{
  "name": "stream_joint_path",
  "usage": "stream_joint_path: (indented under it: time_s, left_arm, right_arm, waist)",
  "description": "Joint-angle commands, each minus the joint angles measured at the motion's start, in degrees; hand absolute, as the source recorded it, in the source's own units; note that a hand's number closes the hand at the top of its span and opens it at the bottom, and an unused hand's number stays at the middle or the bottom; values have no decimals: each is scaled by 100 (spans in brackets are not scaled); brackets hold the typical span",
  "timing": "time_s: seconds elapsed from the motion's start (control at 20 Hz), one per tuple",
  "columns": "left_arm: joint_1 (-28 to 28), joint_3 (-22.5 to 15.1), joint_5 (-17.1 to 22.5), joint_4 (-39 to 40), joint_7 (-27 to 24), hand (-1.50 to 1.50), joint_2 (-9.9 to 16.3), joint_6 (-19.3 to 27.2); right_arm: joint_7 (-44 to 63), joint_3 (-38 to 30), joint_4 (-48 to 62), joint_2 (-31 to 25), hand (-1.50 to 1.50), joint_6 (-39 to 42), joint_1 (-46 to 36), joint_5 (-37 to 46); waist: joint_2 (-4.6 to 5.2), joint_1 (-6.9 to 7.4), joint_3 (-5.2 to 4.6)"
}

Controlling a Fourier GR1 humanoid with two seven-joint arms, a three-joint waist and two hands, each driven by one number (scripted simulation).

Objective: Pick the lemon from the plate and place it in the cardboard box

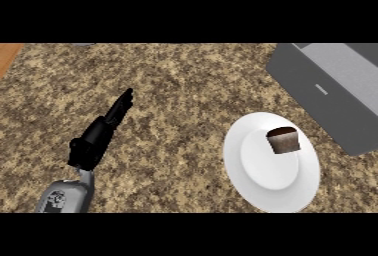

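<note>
On the speckled brown granite table (pixel 184 90), the round white plate (pixel 255 175) at four o'clock carries a small dark brown cupcake-like object (pixel 283 140) near its upper rim. The grey box-shaped container (pixel 332 85) sits at two o'clock, just beyond the plate. The black left hand (pixel 100 132) at nine o'clock has straight fingers, holding nothing.

Far right of the left hand (pixel 100 135), a grey box (pixel 332 90) runs off the frame's edge.

A plate (pixel 255 170) lies on the counter (pixel 177 85) with a small item (pixel 283 140) on its far part. A box (pixel 332 95) sits behind-right of the plate. The left hand (pixel 100 135) shows well left of the plate.
</note>
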Motion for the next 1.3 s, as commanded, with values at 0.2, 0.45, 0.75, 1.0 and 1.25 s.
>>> stream_joint_path:
  time_s: [0.2,0.45,0.75,1.0,1.25]
  left_arm:
    - [-245,156,148,54,120,0,80,-129]
    - [-58,-23,43,77,-18,0,52,-203]
    - [-153,-85,-56,149,-113,0,-39,-167]
    - [-221,-66,-92,132,-42,0,-105,-101]
    - [-186,-169,-103,121,-79,0,-150,-192]
  right_arm:
    - [-1634,-1188,837,-841,150,1271,371,-1779]
    - [-1053,-1275,1089,-1232,150,1861,387,-2466]
    - [-277,-1166,1393,-1527,150,1852,-143,-2783]
    - [16,-729,2039,-1609,150,1909,-939,-2811]
    - [684,-4,1888,-1427,150,1754,-1849,-2601]
  waist:
    - [3,33,-10]
    - [19,152,-14]
    - [33,241,-17]
    - [61,361,-11]
    - [61,411,-15]
